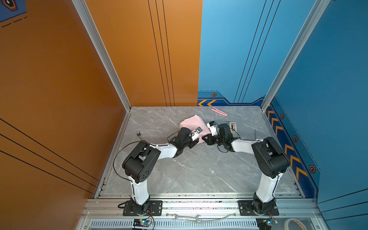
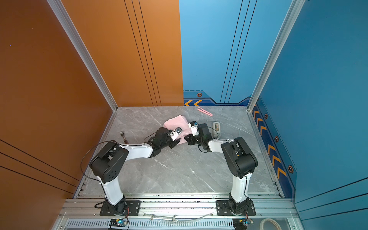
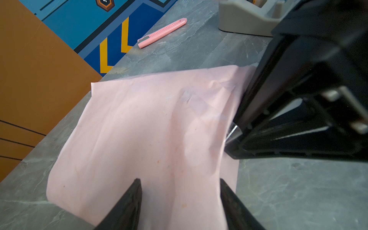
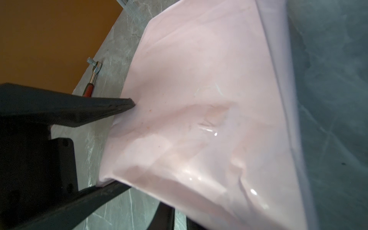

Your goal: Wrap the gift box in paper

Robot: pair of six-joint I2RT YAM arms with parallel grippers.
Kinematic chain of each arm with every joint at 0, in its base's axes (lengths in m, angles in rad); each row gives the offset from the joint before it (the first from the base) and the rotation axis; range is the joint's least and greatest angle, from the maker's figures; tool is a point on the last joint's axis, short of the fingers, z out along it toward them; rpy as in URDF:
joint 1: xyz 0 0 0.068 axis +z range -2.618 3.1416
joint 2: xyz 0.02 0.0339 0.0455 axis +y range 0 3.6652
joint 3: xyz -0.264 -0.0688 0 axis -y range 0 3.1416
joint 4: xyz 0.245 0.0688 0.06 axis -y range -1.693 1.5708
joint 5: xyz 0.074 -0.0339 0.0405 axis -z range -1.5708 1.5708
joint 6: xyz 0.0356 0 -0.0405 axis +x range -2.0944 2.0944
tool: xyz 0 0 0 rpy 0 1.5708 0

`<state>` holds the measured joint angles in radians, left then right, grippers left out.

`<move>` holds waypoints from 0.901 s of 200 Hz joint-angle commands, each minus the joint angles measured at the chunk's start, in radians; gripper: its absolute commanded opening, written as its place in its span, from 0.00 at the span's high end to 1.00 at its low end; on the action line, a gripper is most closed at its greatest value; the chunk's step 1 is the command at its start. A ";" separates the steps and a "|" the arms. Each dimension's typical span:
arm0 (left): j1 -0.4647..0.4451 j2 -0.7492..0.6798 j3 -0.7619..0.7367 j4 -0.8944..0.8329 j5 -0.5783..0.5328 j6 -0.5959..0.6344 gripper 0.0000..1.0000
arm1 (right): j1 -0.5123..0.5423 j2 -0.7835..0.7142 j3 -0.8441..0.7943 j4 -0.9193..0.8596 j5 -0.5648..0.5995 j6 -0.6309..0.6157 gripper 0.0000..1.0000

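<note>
Grey marbled desk (image 1: 199, 171), orange wall (image 1: 139, 49) and blue wall (image 1: 229, 49) behind. The left arm (image 1: 165, 152) bends at the elbow and reaches low toward the middle. The left fingers (image 1: 194, 143) are half spread, tips against the paper (image 1: 192, 122), holding nothing. The paper lies humped, pink side up, mid-desk toward the back. The right arm (image 1: 242, 144) mirrors the left. The right fingers (image 1: 206, 139) are nearly together at the paper's edge; I cannot tell whether they grip it.

Orange wall (image 1: 59, 79); blue wall (image 1: 328, 79); grey marble tabletop (image 1: 199, 169).
</note>
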<state>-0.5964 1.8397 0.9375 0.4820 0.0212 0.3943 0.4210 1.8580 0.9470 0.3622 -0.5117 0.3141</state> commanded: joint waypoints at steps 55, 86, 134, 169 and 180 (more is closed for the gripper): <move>-0.007 -0.017 0.001 -0.019 0.033 -0.019 0.41 | -0.007 -0.199 -0.028 -0.046 -0.028 -0.021 0.76; -0.006 -0.021 0.000 -0.020 0.032 -0.019 0.41 | -0.004 -0.121 0.086 -0.109 0.003 -0.025 0.83; -0.006 -0.019 -0.002 -0.018 0.031 -0.023 0.40 | 0.001 0.018 0.192 -0.168 0.039 -0.019 0.93; -0.005 -0.015 0.000 -0.018 0.032 -0.023 0.41 | -0.008 0.074 0.193 -0.250 0.104 -0.011 0.99; -0.006 -0.014 0.000 -0.017 0.033 -0.022 0.41 | -0.008 0.068 0.184 -0.248 0.099 -0.012 0.99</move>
<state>-0.5964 1.8397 0.9375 0.4831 0.0296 0.3916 0.4171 1.9022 1.1328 0.2180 -0.4629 0.3077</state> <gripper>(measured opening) 0.595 0.047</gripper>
